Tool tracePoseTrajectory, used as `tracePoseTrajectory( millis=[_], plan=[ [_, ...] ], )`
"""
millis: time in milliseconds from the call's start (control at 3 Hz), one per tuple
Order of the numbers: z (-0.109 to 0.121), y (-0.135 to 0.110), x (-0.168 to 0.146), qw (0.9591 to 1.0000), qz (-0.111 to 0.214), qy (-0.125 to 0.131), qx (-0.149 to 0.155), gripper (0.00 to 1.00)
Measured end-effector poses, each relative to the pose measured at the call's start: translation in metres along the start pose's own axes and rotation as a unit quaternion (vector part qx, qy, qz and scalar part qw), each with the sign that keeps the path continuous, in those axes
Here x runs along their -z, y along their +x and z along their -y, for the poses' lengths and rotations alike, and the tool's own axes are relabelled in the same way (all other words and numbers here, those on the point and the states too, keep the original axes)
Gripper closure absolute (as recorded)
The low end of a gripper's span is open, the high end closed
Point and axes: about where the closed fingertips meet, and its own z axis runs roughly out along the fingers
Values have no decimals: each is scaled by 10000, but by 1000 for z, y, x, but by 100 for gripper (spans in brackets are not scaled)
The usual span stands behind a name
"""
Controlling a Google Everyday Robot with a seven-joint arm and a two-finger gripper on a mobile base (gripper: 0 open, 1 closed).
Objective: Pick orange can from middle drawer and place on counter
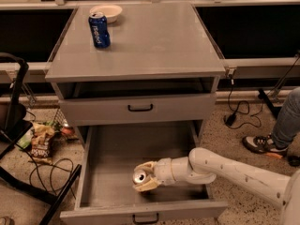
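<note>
The middle drawer (117,158) is pulled wide open under the cabinet. The orange can (139,176) is at the drawer's front middle, its silver top facing me. My gripper (137,177) reaches in from the right, with one pale finger above the can and one below it, closed on the can's sides. The white arm (220,170) crosses the drawer's right wall. The counter (154,46) is the flat grey top of the cabinet, above and behind the gripper.
A blue Pepsi can (99,29) and a pale bowl (106,11) stand at the counter's back left. The upper drawer front (136,109) is closed. A snack bag (41,144), cables and a black chair frame (14,102) lie left; a person's shoe (262,144) is right.
</note>
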Motion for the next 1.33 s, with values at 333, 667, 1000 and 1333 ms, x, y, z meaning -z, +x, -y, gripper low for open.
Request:
tracePoseTrajectory(
  millis=[333,667,1000,1333],
  plan=[
    [-25,-56,37,9996,217,-198,53,100],
    [-46,-168,101,9974,477,-446,313,100],
    [-41,-281,154,9968,460,-419,504,100],
    [-16,-378,197,9982,352,46,492,100]
  ],
)
